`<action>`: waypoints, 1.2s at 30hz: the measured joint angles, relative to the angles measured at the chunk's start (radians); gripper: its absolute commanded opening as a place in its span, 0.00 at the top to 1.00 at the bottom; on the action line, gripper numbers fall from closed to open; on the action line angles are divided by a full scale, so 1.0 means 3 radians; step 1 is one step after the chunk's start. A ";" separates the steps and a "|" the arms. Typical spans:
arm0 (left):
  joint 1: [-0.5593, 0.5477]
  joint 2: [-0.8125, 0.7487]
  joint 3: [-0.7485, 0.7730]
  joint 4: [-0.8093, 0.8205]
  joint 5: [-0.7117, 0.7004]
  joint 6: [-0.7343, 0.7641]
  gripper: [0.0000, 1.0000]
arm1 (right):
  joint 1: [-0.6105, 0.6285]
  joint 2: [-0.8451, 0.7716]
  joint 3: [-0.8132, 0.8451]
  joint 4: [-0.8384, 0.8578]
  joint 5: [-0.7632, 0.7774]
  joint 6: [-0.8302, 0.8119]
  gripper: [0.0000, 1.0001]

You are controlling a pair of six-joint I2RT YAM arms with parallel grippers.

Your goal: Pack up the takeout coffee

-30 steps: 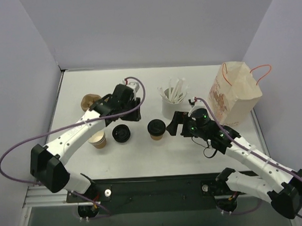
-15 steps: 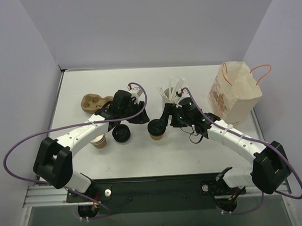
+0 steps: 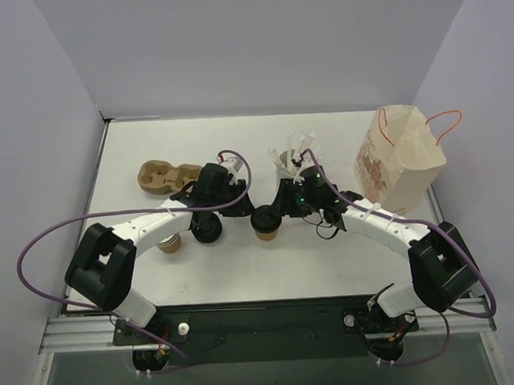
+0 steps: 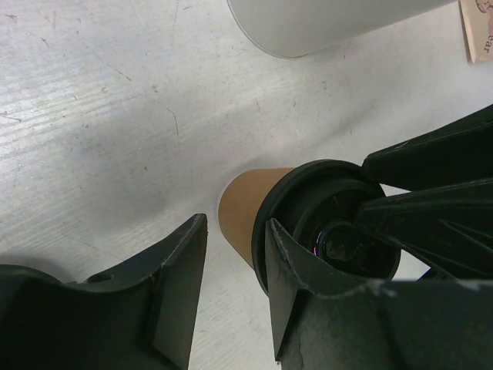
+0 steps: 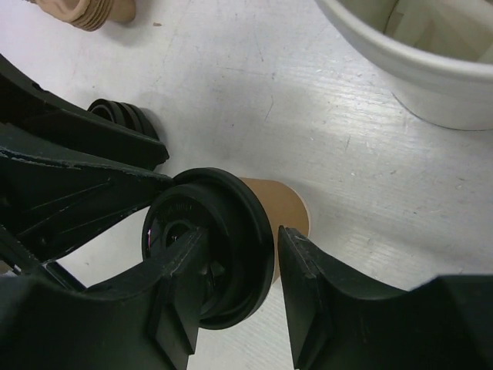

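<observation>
The takeout coffee (image 3: 265, 220), a small brown cup with a black lid, stands upright mid-table between both grippers. My left gripper (image 3: 241, 205) is at its left, open; in the left wrist view the left gripper (image 4: 235, 231) has the cup's brown side in its gap and its right finger (image 4: 296, 285) overlaps the lid (image 4: 331, 223). My right gripper (image 3: 281, 207) comes in from the right. In the right wrist view the right gripper (image 5: 243, 235) has one finger (image 5: 181, 293) across the lid top (image 5: 231, 223), the other just clear of the rim. The paper bag (image 3: 400, 156) stands at the far right.
A stack of black lids (image 3: 206, 230) and a stack of lidless tan cups (image 3: 166, 242) sit left of the coffee, under the left arm. A brown cup carrier (image 3: 165, 173) lies at the back left. A white pot of stirrers (image 3: 293, 167) stands right behind the right gripper.
The right arm swung left from near the bag to the coffee and its jaws narrowed. The left gripper slid right, up to the cup's left side.
</observation>
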 measured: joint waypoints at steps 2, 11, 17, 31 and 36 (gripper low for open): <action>-0.0022 -0.0017 -0.0013 0.0005 -0.0037 -0.0017 0.55 | 0.0000 -0.0006 -0.0037 0.0071 -0.0048 0.0000 0.62; -0.0081 -0.0323 -0.0116 -0.0243 -0.0198 -0.0061 0.49 | 0.0008 -0.0165 -0.0259 0.0249 -0.0225 -0.0006 0.53; -0.0090 -0.0482 -0.0116 -0.0259 -0.0132 -0.0057 0.46 | 0.0006 -0.0189 -0.0257 0.0132 -0.0292 -0.0062 0.40; -0.0156 -0.0455 -0.0301 0.0011 0.0239 -0.0060 0.45 | 0.0006 -0.0408 -0.0005 -0.0336 -0.0369 -0.0069 0.34; -0.0229 -0.0418 -0.0352 0.0060 0.0191 -0.0064 0.45 | 0.0006 -0.0632 -0.0223 -0.0278 -0.0371 0.0111 0.39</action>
